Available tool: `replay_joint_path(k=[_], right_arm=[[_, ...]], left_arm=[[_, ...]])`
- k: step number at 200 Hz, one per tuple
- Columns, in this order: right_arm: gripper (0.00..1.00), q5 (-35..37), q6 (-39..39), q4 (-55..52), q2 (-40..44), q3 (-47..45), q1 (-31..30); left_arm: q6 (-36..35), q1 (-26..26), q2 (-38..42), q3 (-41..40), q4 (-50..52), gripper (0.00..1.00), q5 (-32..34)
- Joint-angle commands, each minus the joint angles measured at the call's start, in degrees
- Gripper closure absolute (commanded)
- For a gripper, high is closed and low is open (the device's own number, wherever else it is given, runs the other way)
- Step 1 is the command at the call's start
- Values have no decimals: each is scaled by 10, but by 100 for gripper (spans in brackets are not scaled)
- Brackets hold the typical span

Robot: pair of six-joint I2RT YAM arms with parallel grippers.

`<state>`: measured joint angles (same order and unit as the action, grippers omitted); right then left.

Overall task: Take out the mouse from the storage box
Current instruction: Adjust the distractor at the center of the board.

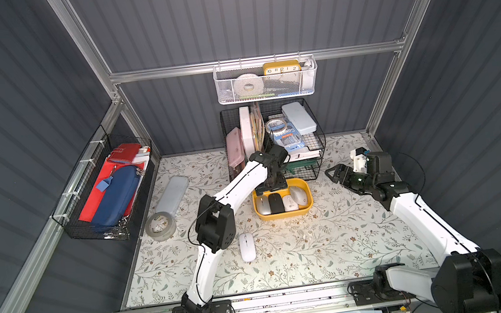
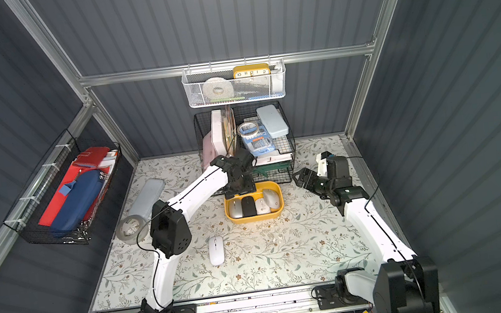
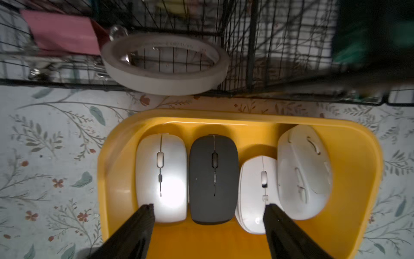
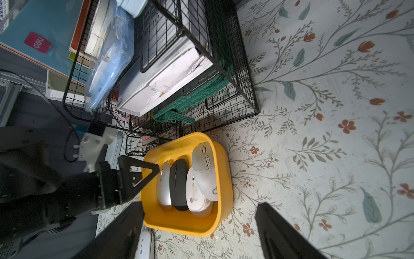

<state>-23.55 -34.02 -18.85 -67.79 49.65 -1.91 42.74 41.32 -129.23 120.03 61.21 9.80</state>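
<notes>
I am holding my left claw (image 3: pixel 207 212) — open, empty — above the storage box (image 1: pixel 285 216) at twelve o'clock on the table (image 1: pixel 318 252). The black mouse (image 3: pixel 214 179) is lying inside. Next, I am guessing: dropping, squeezing just that one — right claw (image 1: pixel 334 175) is hanging open at three o'clock

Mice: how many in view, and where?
5. Four side by side in the storage box: silver mouse, black mouse, small white mouse, large grey-white mouse. One slim white mouse on the table outside it. None looks hidden.
</notes>
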Motion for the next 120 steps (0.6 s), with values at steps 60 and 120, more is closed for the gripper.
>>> replay_joint_path(k=[60,120], right_arm=[[16,1,8,4,15,-5,-2],[16,2,8,2,19,-6,-1]], left_arm=[[-25,13,-33,-10,-21,22,-67],[-15,24,-70,-23,-14,19,-74]])
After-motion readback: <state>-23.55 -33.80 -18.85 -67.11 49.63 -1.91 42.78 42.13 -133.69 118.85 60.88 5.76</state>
